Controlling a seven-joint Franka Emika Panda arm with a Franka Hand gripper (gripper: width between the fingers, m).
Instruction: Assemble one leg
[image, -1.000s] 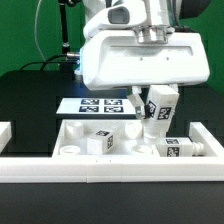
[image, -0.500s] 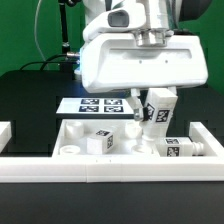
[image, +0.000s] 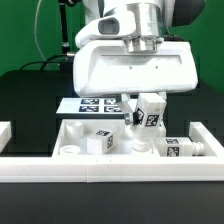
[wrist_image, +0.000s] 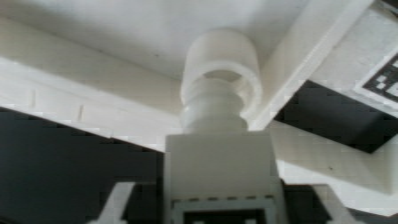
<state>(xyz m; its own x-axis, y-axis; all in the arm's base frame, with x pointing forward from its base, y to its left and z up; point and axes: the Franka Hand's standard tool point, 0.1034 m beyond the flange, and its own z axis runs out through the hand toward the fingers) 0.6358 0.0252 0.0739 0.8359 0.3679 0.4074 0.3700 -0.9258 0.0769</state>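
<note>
The gripper (image: 141, 106) is clamped on a white leg (image: 151, 114), holding it tilted in the air, peg end down, above the white panel (image: 75, 134) on the black desk (image: 30, 95)

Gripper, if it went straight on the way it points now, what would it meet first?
The gripper is shut on the leg, peg end leading. That peg would probably touch the white panel underneath first, though the gap is hard to judge.

black table (image: 30, 95) — on it lie the marker board (image: 97, 104) and a flat white panel (image: 78, 133).
</note>
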